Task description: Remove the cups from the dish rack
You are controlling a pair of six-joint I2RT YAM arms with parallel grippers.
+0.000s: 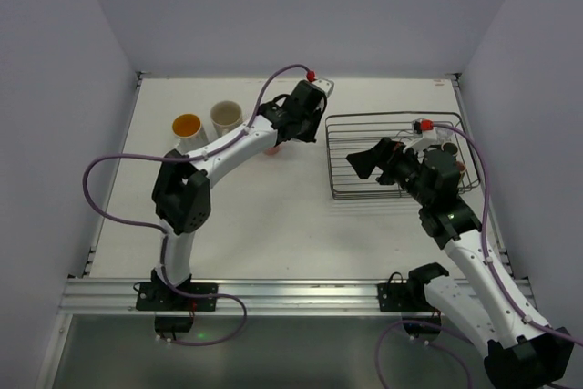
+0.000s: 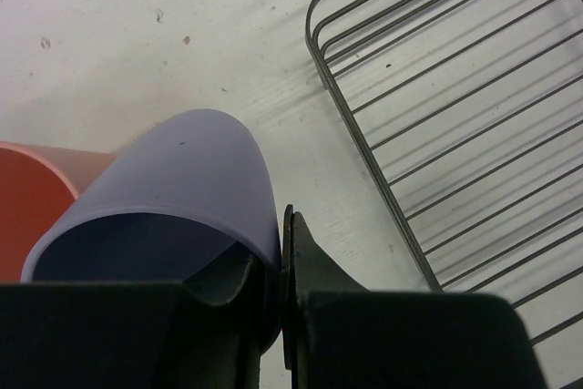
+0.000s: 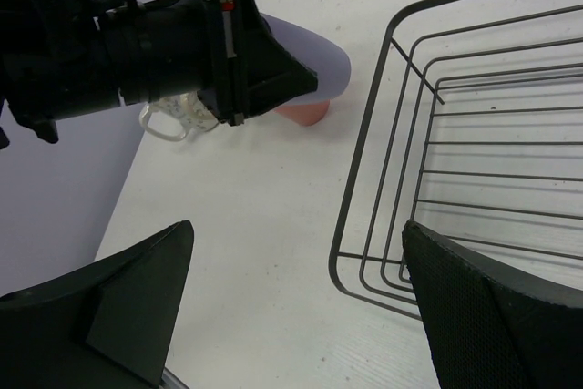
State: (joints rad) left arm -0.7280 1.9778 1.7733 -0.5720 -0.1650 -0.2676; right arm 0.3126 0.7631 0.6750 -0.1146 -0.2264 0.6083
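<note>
Currently left jaws pinch lavender cup [image 2: 173,179] wall; right jaws gape empty.

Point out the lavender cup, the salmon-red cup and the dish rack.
lavender cup [image 2: 182,170], left wrist view, on its outer wall.
salmon-red cup [image 2: 35,207], left wrist view, on its visible side.
dish rack [image 2: 364,148], left wrist view, on its rim wire.

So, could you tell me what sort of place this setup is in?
Most likely a robotics lab test cell, not a kitchen: a white table boxed in by blank pale walls, robot arms bolted to a metal rail at its edge, and a wire dish rack and cups as props.
</note>
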